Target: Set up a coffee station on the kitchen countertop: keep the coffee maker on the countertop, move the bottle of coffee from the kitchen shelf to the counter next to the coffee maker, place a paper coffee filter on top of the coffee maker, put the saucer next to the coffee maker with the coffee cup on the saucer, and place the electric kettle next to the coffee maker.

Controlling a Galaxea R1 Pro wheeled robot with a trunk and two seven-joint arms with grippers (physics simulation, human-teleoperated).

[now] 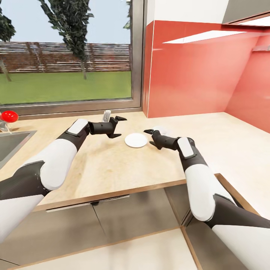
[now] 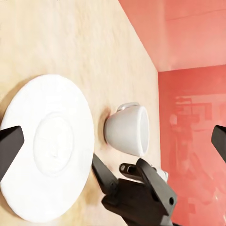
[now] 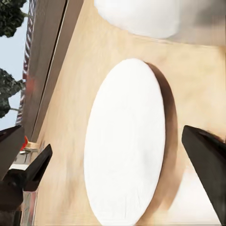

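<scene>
The white saucer lies flat on the light wood-grain kitchen countertop, between my two grippers. My left gripper hangs open just left of it, nothing between its fingers. My right gripper is open too, close to the saucer's right rim. The white coffee cup stands on the counter just behind the right gripper, beside the saucer and not on it. In the left wrist view the saucer and cup sit a small gap apart. The right wrist view looks across the saucer, with the cup blurred at its edge.
A red backsplash wall rises behind the counter's right half, and a window sill runs behind the left. A sink with a red-knobbed fitting lies far left. A small pale upright object stands behind the left gripper.
</scene>
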